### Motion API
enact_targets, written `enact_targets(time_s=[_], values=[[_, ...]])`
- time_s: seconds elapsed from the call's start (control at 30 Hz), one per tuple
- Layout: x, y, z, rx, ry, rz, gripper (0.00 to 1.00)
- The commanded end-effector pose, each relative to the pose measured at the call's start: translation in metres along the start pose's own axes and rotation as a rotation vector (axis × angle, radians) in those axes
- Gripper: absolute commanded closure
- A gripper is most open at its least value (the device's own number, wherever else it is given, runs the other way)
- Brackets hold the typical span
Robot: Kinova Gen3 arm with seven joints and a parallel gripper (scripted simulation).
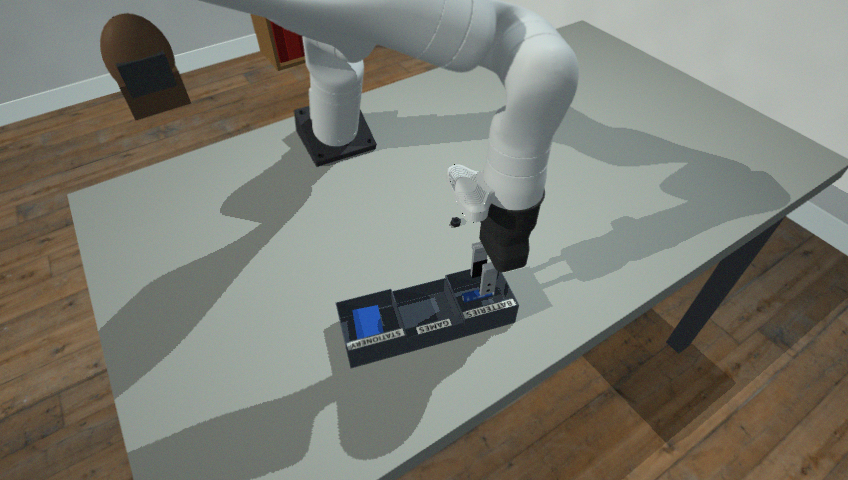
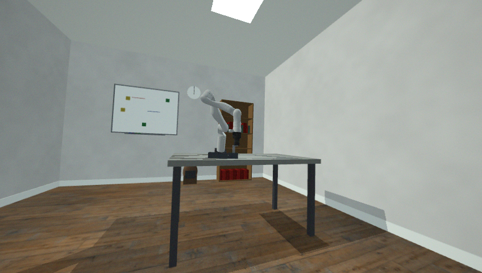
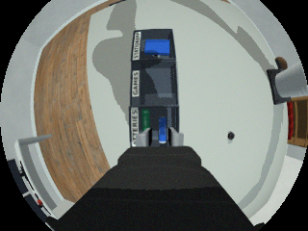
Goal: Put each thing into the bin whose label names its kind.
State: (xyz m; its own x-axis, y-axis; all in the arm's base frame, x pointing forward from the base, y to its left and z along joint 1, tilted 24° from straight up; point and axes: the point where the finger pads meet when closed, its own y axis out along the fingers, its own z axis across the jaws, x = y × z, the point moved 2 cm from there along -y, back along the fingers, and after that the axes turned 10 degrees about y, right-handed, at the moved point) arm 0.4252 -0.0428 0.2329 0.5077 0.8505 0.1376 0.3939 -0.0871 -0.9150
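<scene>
Three dark bins stand in a row on the table. They are labelled STATIONERY [image 1: 376,340] [image 3: 137,50], GAMES [image 1: 433,326] [image 3: 135,83] and BATTERIES [image 1: 490,308] [image 3: 134,125]. My gripper [image 1: 482,274] [image 3: 160,134] [image 2: 234,148] hangs over the BATTERIES bin with its fingers open, holding nothing. Below the fingers a blue battery [image 1: 471,296] [image 3: 164,126] lies in that bin, with a green battery [image 3: 145,117] beside it. A blue block [image 1: 365,321] [image 3: 157,46] lies in the STATIONERY bin. A grey shape [image 1: 416,311] shows in the GAMES bin; I cannot tell what it is.
A small black knob-like thing [image 1: 455,221] [image 3: 231,135] lies on the table [image 1: 196,285] behind the bins, near the arm's wrist. The arm's base [image 1: 335,142] stands at the table's far side. The bins are close to the front edge.
</scene>
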Motion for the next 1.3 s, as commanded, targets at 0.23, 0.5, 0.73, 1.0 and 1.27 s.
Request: enact_targets(time_s=[0.23,0.5,0.73,1.0,1.27], values=[[-0.004,-0.013,-0.002,-0.003,0.0,0.011,0.4],[-0.003,-0.024,-0.002,-0.003,0.0,0.011,0.4],[-0.002,-0.022,-0.002,-0.004,0.003,0.006,0.4],[-0.002,-0.022,-0.002,-0.004,0.003,0.006,0.4],[-0.002,-0.022,-0.002,-0.004,0.003,0.006,0.4]])
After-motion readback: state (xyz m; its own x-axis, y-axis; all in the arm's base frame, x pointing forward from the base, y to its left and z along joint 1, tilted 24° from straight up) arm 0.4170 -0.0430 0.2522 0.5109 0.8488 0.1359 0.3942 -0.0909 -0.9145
